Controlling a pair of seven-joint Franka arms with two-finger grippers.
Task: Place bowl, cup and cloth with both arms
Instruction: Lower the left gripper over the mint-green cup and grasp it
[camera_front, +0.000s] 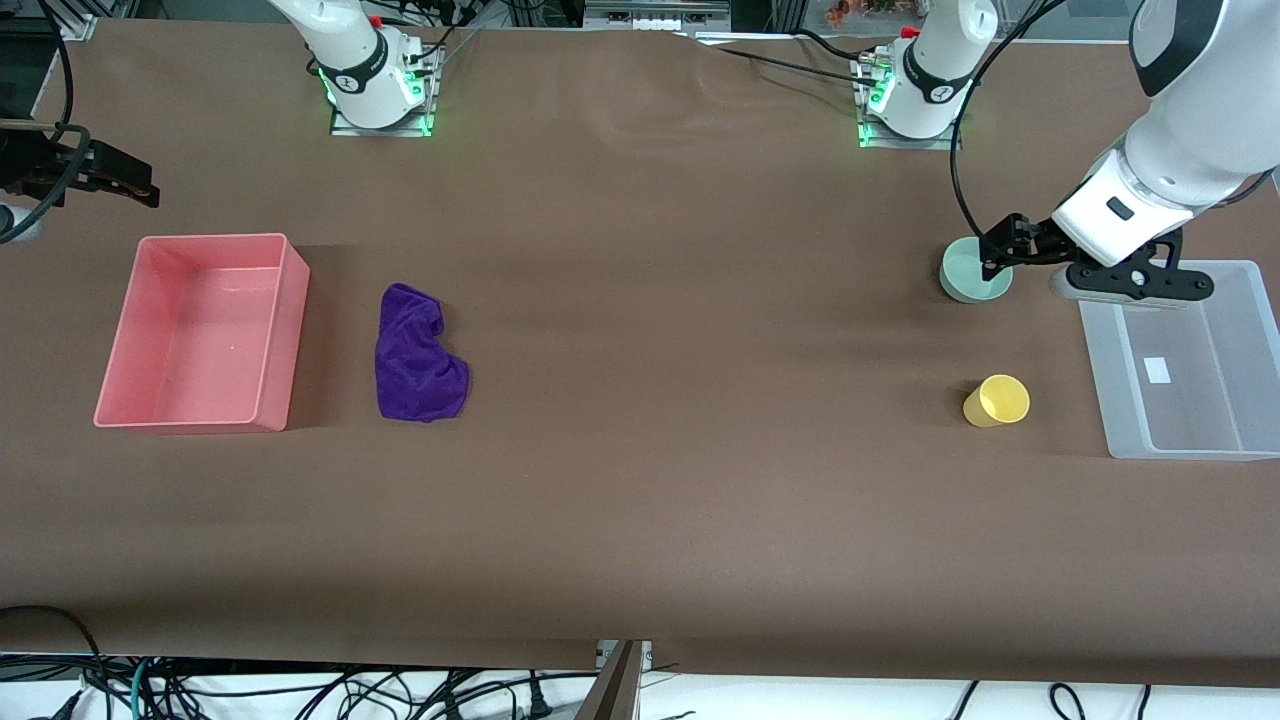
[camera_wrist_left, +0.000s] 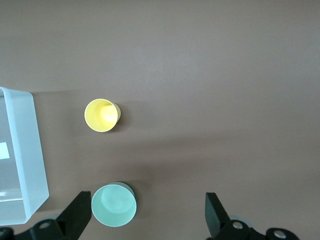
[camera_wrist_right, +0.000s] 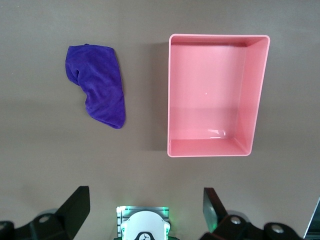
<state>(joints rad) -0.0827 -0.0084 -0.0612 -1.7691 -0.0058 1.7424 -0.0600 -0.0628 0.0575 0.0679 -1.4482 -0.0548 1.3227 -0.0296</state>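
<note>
Cloth (camera_front: 420, 355), soft and crumpled, lies beside rigid rectangular pink bin (camera_front: 270, 330).

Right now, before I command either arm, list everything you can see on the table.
Pale mint-green round bowl: one, beside the clear bin, under the left gripper.
Yellow plastic cup: one, nearer the front camera than the bowl.
Deep-purple fabric cloth: one, beside the pink bin.
Pink rectangular plastic bin: one, right arm's end.
Clear rectangular plastic bin: one, left arm's end.
Left gripper: open, over the bowl.
Right gripper: open, waiting above the pink bin's end.
</note>
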